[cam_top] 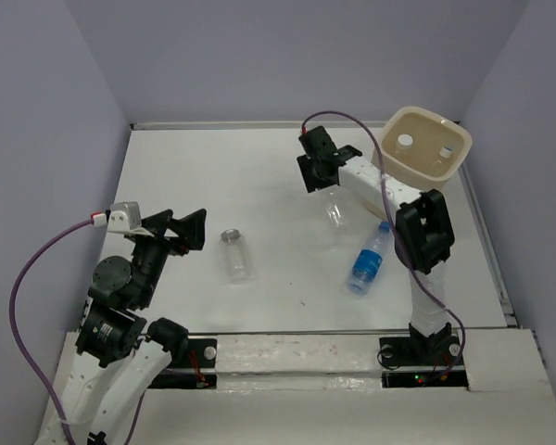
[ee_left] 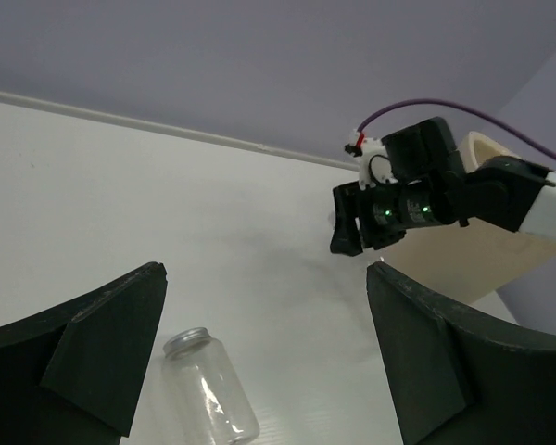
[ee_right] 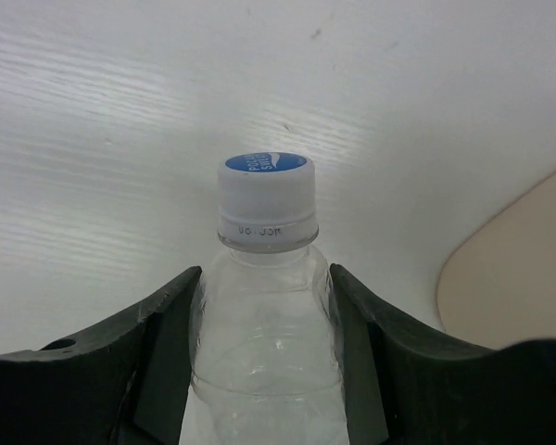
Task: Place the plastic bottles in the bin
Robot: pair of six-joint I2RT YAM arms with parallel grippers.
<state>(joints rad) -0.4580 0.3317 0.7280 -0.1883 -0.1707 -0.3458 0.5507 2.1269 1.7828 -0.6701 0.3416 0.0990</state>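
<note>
A clear unlabelled plastic bottle [ee_right: 267, 306] with a white, blue-topped cap sits between my right gripper's [ee_right: 265, 271] fingers, which press on both sides of its shoulder. From above, that bottle [cam_top: 334, 212] shows on the table just under the right gripper [cam_top: 321, 184], left of the cream bin [cam_top: 428, 112]. A blue-labelled bottle [cam_top: 368, 260] lies near the right arm. A clear bottle with a silver cap [cam_top: 236, 255] lies mid-table. My left gripper [cam_top: 191, 230] hovers to its left, open and empty. In the left wrist view this bottle [ee_left: 209, 386] lies low between the spread fingers [ee_left: 107, 348].
The bin [ee_left: 463, 264] stands tilted at the far right corner, with white-capped bottles inside it; its rim [ee_right: 514, 278] shows at the right edge of the right wrist view. Grey walls close in the white table on three sides. The right forearm [cam_top: 380, 185] stretches between bin and bottles.
</note>
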